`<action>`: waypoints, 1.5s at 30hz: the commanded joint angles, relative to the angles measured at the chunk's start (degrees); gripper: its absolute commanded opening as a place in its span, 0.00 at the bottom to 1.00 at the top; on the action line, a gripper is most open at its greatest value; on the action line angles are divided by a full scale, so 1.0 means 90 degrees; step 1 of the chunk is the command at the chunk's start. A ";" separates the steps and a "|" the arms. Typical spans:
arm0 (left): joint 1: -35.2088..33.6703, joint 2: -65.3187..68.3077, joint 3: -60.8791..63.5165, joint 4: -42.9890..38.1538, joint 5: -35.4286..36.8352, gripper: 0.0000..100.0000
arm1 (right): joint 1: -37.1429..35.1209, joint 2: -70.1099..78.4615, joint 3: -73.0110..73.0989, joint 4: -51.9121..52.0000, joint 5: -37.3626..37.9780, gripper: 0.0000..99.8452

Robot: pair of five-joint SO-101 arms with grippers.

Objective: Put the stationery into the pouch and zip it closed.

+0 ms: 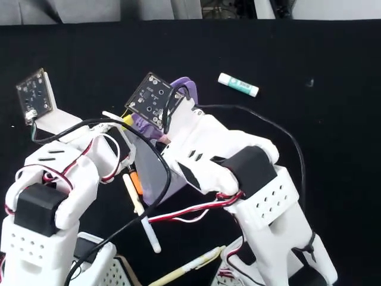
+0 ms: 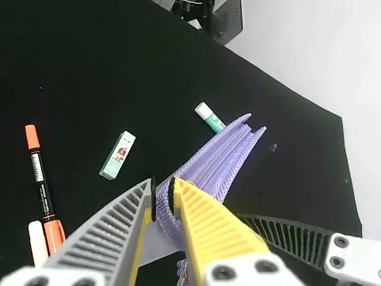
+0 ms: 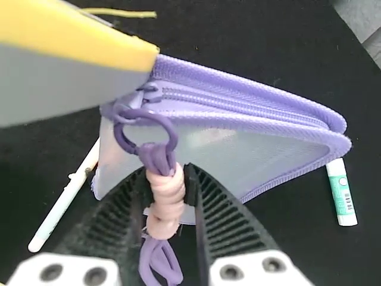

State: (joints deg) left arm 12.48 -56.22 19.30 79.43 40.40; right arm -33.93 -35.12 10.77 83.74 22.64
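Observation:
The purple pouch (image 1: 156,176) with a clear side panel is held up off the black table between both arms. My left gripper (image 2: 162,190), yellow and grey, is shut on the pouch's (image 2: 220,161) zipper edge. My right gripper (image 3: 166,171), black, is shut on the pink and purple zipper pull (image 3: 162,196) hanging from a ring at the end of the pouch (image 3: 238,149). A white and green glue stick (image 1: 238,84) lies beyond the pouch. An orange marker (image 2: 41,185), a white pen (image 2: 36,238) and a small green box (image 2: 118,155) lie on the table.
A cream pen (image 1: 184,268) lies near the arm bases at the front edge. Cables (image 1: 280,134) run from the right arm across the table. The white pen (image 1: 141,211) and the orange marker (image 1: 136,182) lie partly under the pouch.

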 commanded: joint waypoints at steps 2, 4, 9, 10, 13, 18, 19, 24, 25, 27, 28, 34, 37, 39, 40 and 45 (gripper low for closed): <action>-0.0161 0.0029 0.0122 0.0068 -0.0049 0.06 | 0.0029 -0.0005 0.0190 0.0039 0.0049 0.01; -0.0161 0.0049 0.0122 0.0068 -0.0059 0.06 | 0.0029 -0.0005 0.0190 0.0039 0.0059 0.01; 0.0239 0.0078 0.0122 0.0381 -0.0078 0.07 | 0.0039 -0.0005 0.0200 0.0039 0.0068 0.01; 0.0415 0.0039 0.0132 0.0391 -0.0078 0.09 | 0.0039 -0.0005 0.0200 0.0039 0.0068 0.01; 0.0894 0.0029 0.0083 0.0654 -0.0078 0.14 | 0.0039 -0.0005 0.0210 0.0039 0.0068 0.01; 0.0991 0.0029 0.0142 0.0762 -0.0088 0.15 | 0.0039 -0.0015 0.0230 0.0039 0.0068 0.01; 0.0991 0.0029 0.0093 0.0850 -0.0088 0.15 | 0.0039 -0.0015 0.0230 0.0039 0.0068 0.01; 0.0991 0.0029 0.0083 0.0899 -0.0127 0.06 | 0.0039 -0.0015 0.0230 0.0039 0.0068 0.01; 0.0991 0.0029 0.0083 0.0879 -0.0283 0.03 | 0.0039 -0.0015 0.0230 0.0039 0.0068 0.01; 0.0991 0.0029 0.0093 0.0889 -0.0625 0.03 | 0.0039 -0.0015 0.0220 0.0039 0.0068 0.01; 0.0991 0.0029 0.0093 0.0908 -0.0654 0.03 | 0.0039 -0.0015 0.0220 0.0039 0.0068 0.01; 0.0991 -0.0127 0.0083 0.0899 -0.0723 0.03 | 0.0039 -0.0015 0.0190 0.0039 0.0068 0.01; 0.0991 -0.0342 -0.0015 0.0791 -0.1455 0.03 | 0.0039 -0.0015 0.0190 0.0039 0.0068 0.01; 0.0923 -0.0488 -0.0230 0.0684 -0.2012 0.03 | 0.0039 -0.0015 0.0151 0.0039 0.0068 0.01; 0.0777 -0.0547 -0.0366 0.0625 -0.2188 0.03 | 0.0039 -0.0015 0.0083 0.0039 0.0068 0.01; -0.0347 -0.0547 -0.0718 0.0029 -0.2803 0.03 | 0.0039 -0.0005 -0.0396 0.0068 0.0068 0.01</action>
State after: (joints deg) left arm 16.88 -60.26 16.84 83.65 20.00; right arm -33.93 -35.12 10.15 83.91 22.90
